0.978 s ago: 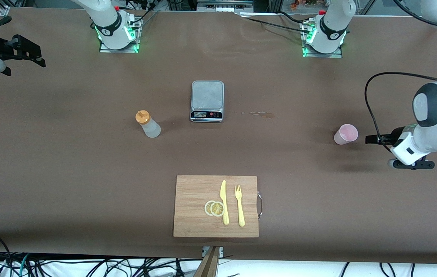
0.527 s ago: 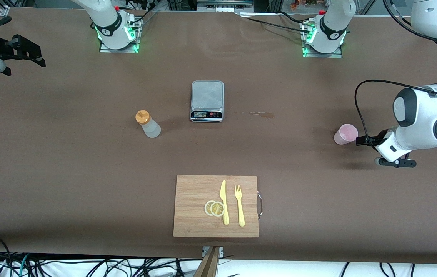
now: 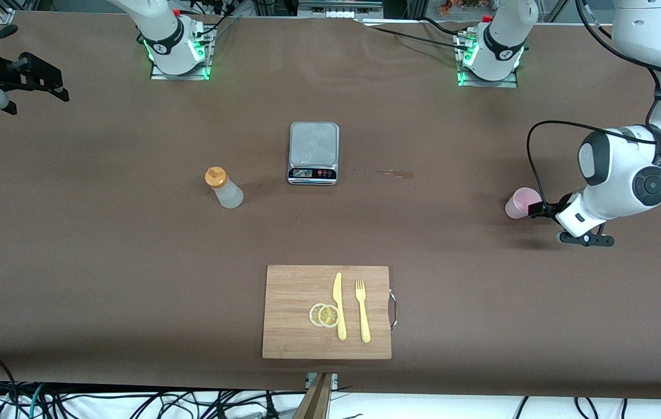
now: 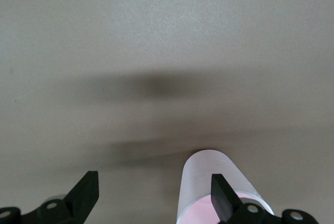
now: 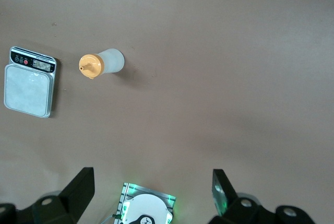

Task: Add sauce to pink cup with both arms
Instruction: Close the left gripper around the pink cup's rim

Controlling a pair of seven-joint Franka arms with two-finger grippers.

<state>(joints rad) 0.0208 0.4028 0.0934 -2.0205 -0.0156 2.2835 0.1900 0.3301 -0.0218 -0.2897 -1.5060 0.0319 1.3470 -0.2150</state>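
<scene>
**A:** Your left gripper has its fingers spread wide, and the pink cup sits off-centre between them, right against one finger rather than in the middle of the gap. Nothing is gripped yet.

**B:** So what do you want me to do first?

**A:** Shift sideways until the cup is centred, push in a little so the fingers flank its wall below the rim, then squeeze gently; it looks thin and would likely buckle or tip.

**B:** And the cup's place on the surface?

**A:** It stands upright near the edge at the left arm's end. The sauce stands well apart, toward the right arm's end, beside the scale.

**B:** The right gripper?

**A:** High over the surface, fingers open and empty, waiting.
</scene>
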